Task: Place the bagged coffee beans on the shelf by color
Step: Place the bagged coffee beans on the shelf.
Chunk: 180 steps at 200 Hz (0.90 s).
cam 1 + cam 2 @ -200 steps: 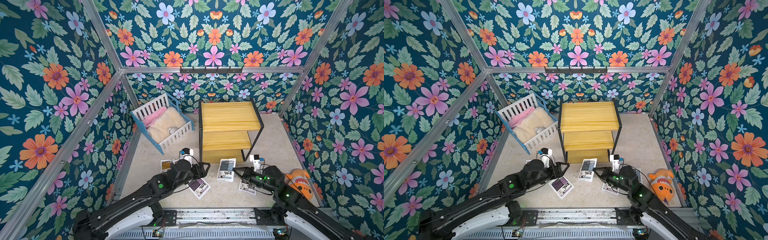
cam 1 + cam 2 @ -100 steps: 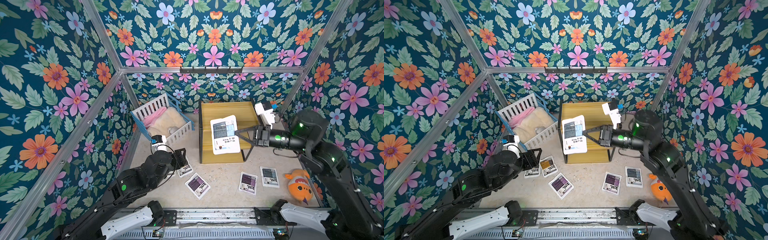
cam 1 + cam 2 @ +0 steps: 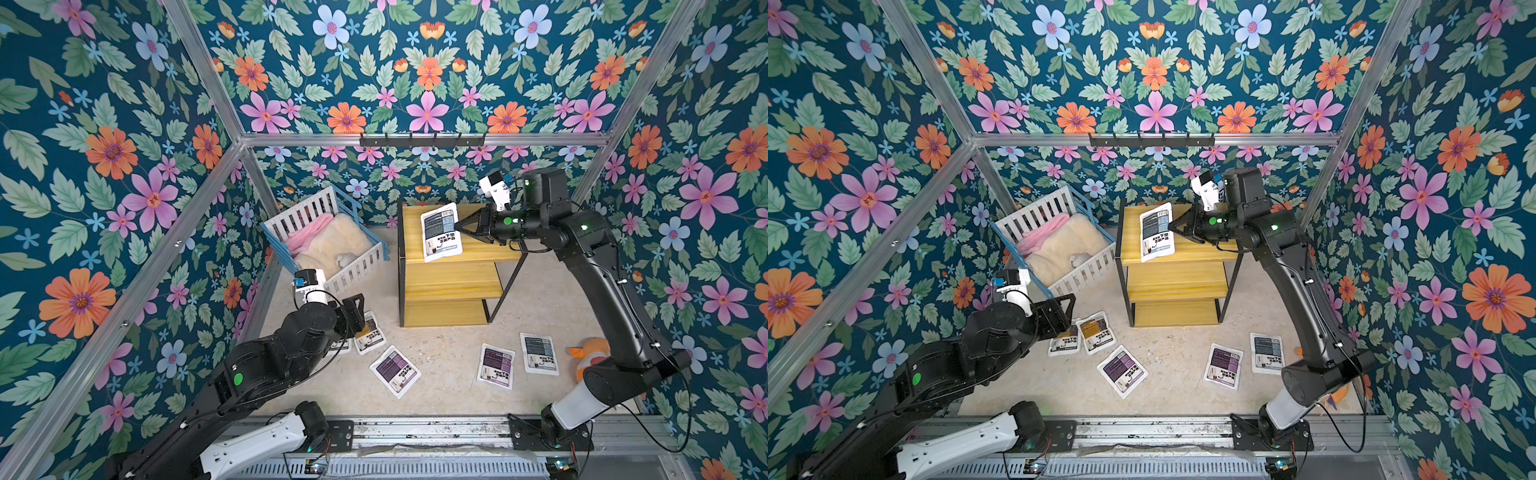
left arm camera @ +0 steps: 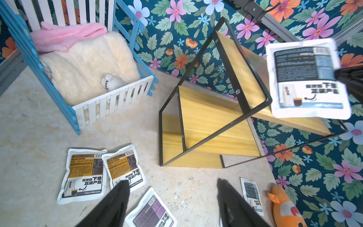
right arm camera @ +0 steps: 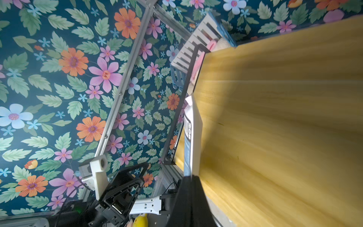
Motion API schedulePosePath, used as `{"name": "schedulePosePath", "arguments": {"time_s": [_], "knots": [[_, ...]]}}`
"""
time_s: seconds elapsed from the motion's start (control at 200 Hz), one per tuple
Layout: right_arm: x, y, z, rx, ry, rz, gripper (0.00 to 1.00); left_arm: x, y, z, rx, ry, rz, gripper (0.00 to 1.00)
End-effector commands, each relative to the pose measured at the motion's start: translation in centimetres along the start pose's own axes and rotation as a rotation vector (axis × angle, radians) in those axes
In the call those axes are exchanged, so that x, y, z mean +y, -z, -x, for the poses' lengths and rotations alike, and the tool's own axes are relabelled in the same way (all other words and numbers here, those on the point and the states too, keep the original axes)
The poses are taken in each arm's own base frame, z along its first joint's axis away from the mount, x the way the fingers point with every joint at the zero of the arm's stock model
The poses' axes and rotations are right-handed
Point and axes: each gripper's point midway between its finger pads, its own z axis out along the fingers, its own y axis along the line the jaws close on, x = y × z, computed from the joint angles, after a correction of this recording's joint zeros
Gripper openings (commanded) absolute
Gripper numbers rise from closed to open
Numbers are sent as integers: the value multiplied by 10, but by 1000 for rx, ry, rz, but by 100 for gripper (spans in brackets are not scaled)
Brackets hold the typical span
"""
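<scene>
Now right gripper (image 3: 459, 226) pinches one blue pouch (image 3: 441, 232) over shelf (image 3: 453, 286); left gripper (image 4: 172, 181) gapes; five pouches (image 3: 395, 371) lie flat.

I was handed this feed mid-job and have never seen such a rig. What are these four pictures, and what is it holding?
Two black robot arms work over a pale floor. Both top views look down on the whole scene; the other two pictures come from a camera on each arm's wrist. The right claw is shut on the edge of a blue-grey coffee pouch, holding it over the top board of the yellow shelf, not yet laid down. The left claw is open and empty, above the floor. On the floor lie two yellow-brown pouches, two purple pouches and another blue-grey pouch. A white-and-blue crib and an orange plush toy sit aside.
</scene>
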Motion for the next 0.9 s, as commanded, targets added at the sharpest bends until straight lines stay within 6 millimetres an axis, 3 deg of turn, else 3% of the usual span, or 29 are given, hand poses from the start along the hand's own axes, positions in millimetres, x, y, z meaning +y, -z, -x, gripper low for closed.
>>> {"name": "schedulePosePath", "arguments": {"time_s": [0.0, 0.04, 0.055, 0.155, 0.36, 0.58, 0.695, 0.895], "knots": [[1, -9, -2, 36, 16, 46, 0, 1, 4, 9, -37, -5, 7, 75], [-2, -10, -1, 28, 14, 29, 0, 2, 5, 10, -39, -4, 5, 75], [-15, -22, 1, 41, -6, 5, 0, 2, 5, 10, -41, -2, 4, 75], [-37, -35, 9, 33, -22, -77, 0, 4, 7, 10, -43, 3, 3, 75], [-61, -50, 23, 7, -44, -169, 0, 8, 7, 6, -33, 2, 13, 75], [-64, -61, 19, 58, -35, -165, 3, 11, 8, 6, -35, 3, 17, 75], [-65, -61, 17, 64, -30, -169, 16, 12, 8, 6, -33, -3, 25, 75], [-65, -67, 16, 77, -30, -160, 29, 11, 8, 6, -31, -5, 24, 75]]}}
